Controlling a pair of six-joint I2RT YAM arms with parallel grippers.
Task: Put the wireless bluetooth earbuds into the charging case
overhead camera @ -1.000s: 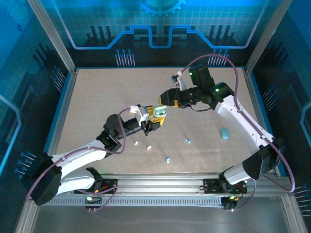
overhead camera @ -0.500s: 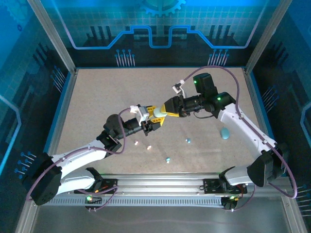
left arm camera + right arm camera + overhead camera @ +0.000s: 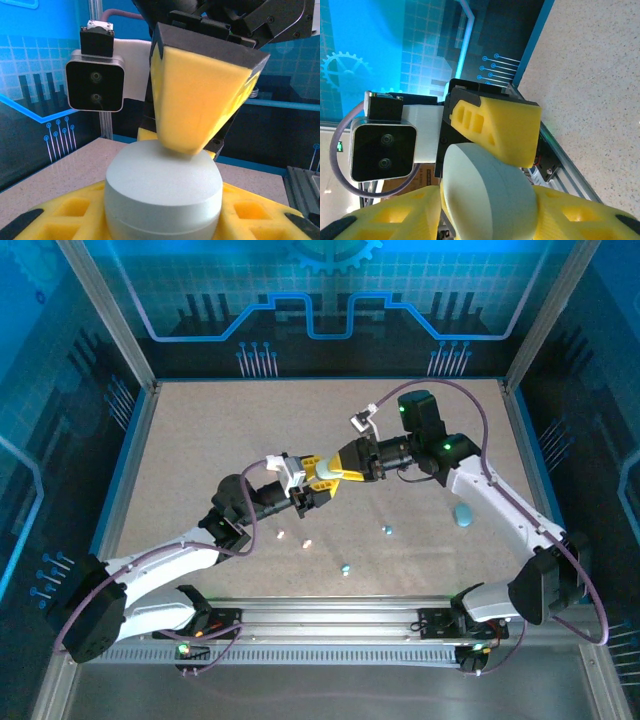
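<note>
Since the frame one second back, the right gripper (image 3: 337,473) has shifted only slightly at mid-table, where it now meets the left gripper (image 3: 318,484).

Left gripper: I see it clamped on the pale oval charging case (image 3: 162,192), with one yellow foam pad on each side.

Right gripper: one yellow pad (image 3: 200,95) rests on top of the case and the case sits between its pads in the right wrist view. I cannot tell whether it is squeezing.

The wireless bluetooth earbuds (image 3: 306,543) lie loose on the table (image 3: 200,440), nearer than both grippers and apart from the case – two pale ones to the left, two blue ones (image 3: 387,530) to the right.

A teal oval case (image 3: 463,513) lies well apart, to the right.
</note>
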